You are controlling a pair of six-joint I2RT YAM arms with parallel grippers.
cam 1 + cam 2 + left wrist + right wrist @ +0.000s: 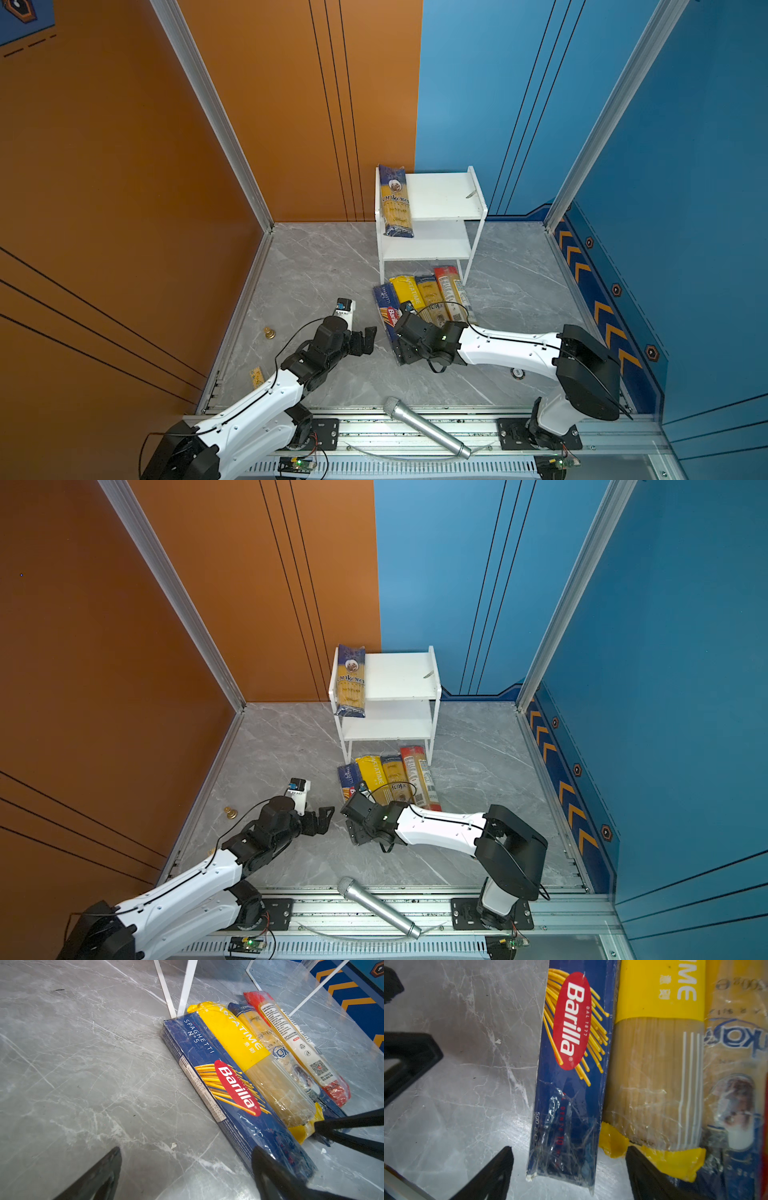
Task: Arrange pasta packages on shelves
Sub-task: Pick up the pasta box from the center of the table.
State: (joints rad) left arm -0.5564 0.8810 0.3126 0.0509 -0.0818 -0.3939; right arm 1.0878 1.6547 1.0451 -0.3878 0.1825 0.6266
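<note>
Standing wide apart, the fingers [492,1178] of our right gripper [569,1153] straddle the near end of the Barilla bag [571,1064] without gripping. Our left gripper [187,1149], open too, hovers just beside. This bag lies on the table [324,266] with the yellow bag [228,1036], lower ankara bag [276,1049] and red-and-clear bag [291,1039] before the shelves [440,195]; the upper ankara bag [397,203] lies on the top board.

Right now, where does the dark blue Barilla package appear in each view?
Top view: Barilla package leftmost of four on the floor before the rack.
Top view: same place.
Left wrist: middle, lying diagonally.
Right wrist: middle, logo facing up.
Shared landmark: yellow package against its side.
</note>
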